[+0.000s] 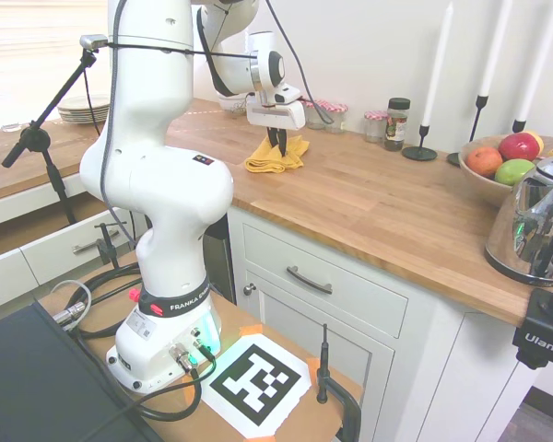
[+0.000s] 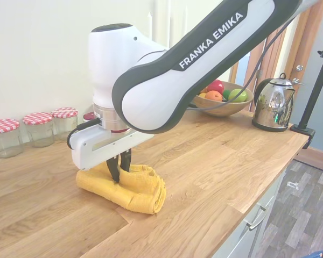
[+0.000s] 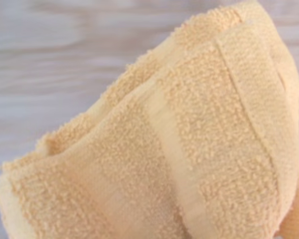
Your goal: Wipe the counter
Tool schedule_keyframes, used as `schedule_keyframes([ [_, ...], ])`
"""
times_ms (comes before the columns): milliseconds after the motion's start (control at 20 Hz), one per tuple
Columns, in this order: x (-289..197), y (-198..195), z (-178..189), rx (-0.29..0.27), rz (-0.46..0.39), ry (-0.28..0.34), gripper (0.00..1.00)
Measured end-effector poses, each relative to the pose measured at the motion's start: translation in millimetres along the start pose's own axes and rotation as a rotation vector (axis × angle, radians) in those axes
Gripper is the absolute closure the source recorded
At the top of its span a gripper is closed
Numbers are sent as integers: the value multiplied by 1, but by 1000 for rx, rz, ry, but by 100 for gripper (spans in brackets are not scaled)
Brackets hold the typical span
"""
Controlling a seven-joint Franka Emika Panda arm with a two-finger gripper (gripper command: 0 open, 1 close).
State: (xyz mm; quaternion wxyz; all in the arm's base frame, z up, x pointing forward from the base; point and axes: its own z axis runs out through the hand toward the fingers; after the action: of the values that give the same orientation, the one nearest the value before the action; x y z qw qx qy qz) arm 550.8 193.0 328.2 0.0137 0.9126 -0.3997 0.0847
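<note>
End effector (image 2: 120, 167) points straight down over a folded yellow towel (image 2: 130, 187), its two dark fingers (image 2: 114, 169) drawn close together with their tips pressed into the cloth — closed on a pinch of the towel. The towel lies in a thick, loosely folded bundle flat on the counter (image 2: 204, 161), a butcher-block top of jointed brown planks. In the wrist view the towel (image 3: 179, 149) fills most of the picture, its terry pile and a woven band plain to see, with blurred wood grain beyond it.

Towel and end effector (image 1: 278, 140) sit toward the middle of the counter's (image 1: 378, 207) depth, nearer the back wall than the front edge. Along the back edge stand four glass jars with red-checked lids (image 2: 37, 129), well apart from the towel. Further along the same edge are a dark-capped spice jar (image 1: 397, 123) and black holders with tall white candles (image 1: 438, 64). Toward the far end of the counter rests a wooden bowl of fruit (image 1: 498, 164), and just beside it — nearer the front edge — a polished metal kettle (image 1: 537, 221). Below the counter run white panelled cabinets (image 1: 332, 304) with metal bar handles. A stack of plates (image 1: 83, 109) sits on the counter's other end.
</note>
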Motion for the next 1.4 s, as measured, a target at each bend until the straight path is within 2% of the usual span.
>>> schedule_keyframes([
  [600, 148, 113, 18, -4, 129, -46, 100],
  [1400, 257, 247, 31, 23, 301, -76, 100],
])
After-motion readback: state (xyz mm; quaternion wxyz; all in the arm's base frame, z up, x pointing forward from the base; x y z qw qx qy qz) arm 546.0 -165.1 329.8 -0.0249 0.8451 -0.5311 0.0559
